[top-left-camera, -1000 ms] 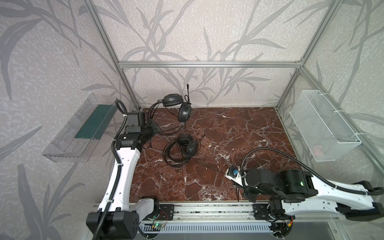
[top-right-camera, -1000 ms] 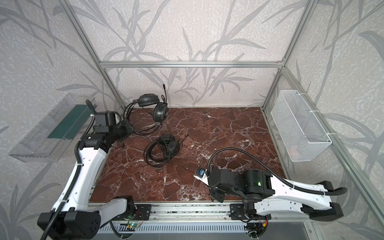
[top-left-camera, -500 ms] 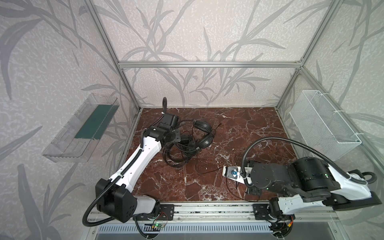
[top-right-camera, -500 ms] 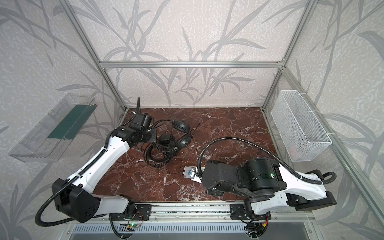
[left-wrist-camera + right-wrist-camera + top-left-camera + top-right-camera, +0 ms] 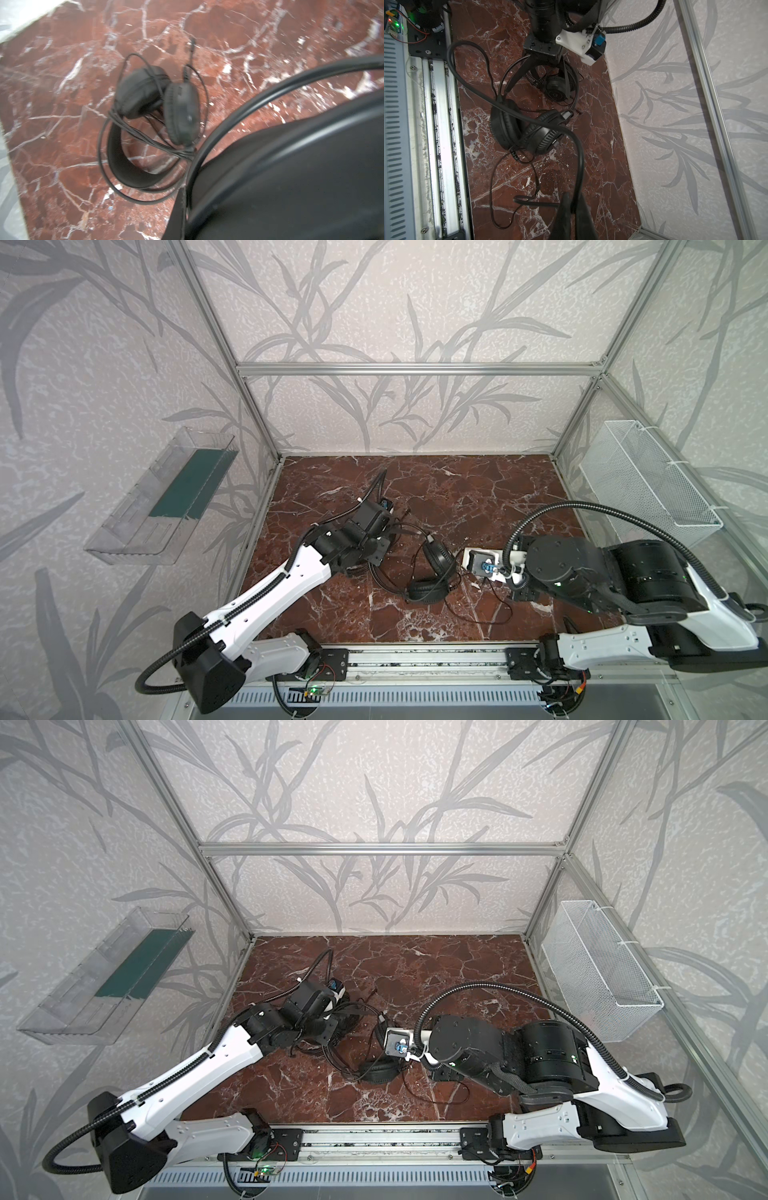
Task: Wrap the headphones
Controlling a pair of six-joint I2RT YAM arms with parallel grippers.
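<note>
Two headsets on the bench; task about half done, by my reading.

Wrapped headset: lies flat under the left arm, near the bench's left side; its cable is wound in several turns across the band and cups, microphone boom sticking out past the cups; looks finished, though the turns sit loosely.

Loose headset: mid-bench, between the two arms, just beside the wrapped one; cups close together and tipped on edge; its cable is not wound at all; one length rises off the bench in a high loop, and thinner slack trails in open curves toward the front rail. All the winding on this one is left to do, plus setting it down tidy.

Left hand: fingers closed together, no gap seen; appears to pinch the thin headband of the loose headset, which arcs right past its wrist camera; that view is blurred, so the exact contact is hard to confirm.

Right hand: fingers pressed shut on the cable, which comes out between the tips and runs up and over to the cups; hand hangs above the bench, right of the headset, cable lifted with it.

Judgement: one arm anchors the band, the other has the cable ready for a first turn; the slack on the bench may snag or drag the cups.
</note>
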